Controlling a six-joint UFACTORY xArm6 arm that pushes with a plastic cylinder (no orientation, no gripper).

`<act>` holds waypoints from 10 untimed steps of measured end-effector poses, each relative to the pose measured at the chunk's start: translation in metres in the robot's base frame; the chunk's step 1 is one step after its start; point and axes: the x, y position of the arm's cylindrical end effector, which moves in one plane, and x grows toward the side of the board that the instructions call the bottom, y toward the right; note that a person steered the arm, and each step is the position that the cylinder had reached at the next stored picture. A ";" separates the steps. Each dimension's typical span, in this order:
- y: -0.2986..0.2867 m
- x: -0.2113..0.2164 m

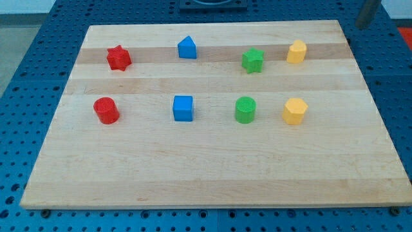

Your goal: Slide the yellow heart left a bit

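Eight blocks sit in two rows on the wooden counter (pixel 212 174). Upper row, from the view's left: red star (pixel 118 58), blue triangle block (pixel 187 48), green star (pixel 253 60), yellow heart (pixel 296 52) near the top right. Lower row: red cylinder (pixel 106 110), blue cube (pixel 183 107), green cylinder (pixel 245 109), yellow hexagon (pixel 295 111). My tip shows at the lower end of a dark rod (pixel 367 11) in the top right corner, well off the blocks

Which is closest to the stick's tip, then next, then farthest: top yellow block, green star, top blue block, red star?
Measured from my tip, at the view's top right:
1. Top yellow block, rightmost in the top row.
2. Green star, just left of it.
3. Top blue block, left of middle.
4. Red star, far left.
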 end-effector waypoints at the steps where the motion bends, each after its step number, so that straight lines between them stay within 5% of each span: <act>1: -0.031 0.005; 2: -0.097 0.016; 6: -0.074 0.057; 10: -0.156 0.075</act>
